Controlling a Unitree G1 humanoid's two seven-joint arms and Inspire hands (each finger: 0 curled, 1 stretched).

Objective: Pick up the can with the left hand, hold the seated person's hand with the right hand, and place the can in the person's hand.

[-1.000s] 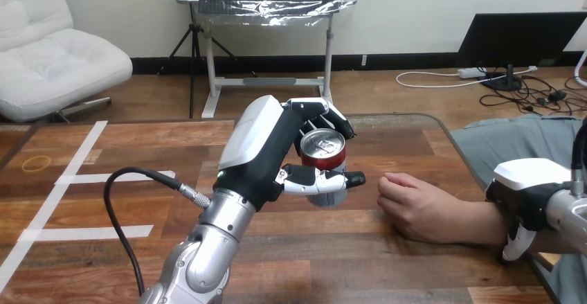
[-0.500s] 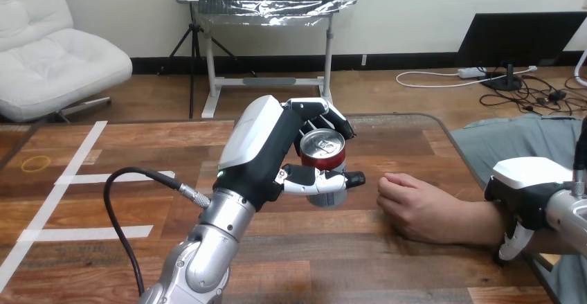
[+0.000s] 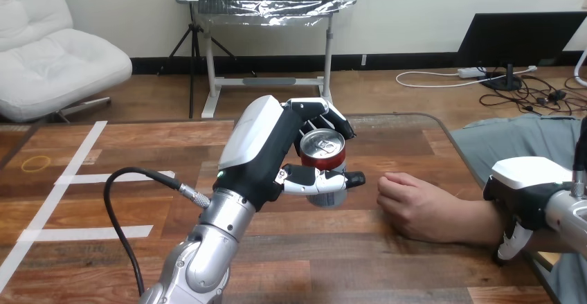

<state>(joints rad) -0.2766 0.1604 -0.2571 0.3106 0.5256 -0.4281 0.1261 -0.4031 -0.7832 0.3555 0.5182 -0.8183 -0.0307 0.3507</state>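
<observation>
Two grips — left hand [image 3: 259, 145] round can [image 3: 324, 153], right hand [image 3: 526, 183] round wrist [image 3: 484, 222].

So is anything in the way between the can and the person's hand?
No, nothing visible: just bare table lies between the can in the left hand and the person's hand, which rests knuckles up, fingers curled.

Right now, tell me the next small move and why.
Probably carry the can rightward toward the person's hand: the left hand grips it upright above the table, apart from that hand, which lies curled on the table with the right hand over its wrist.
</observation>
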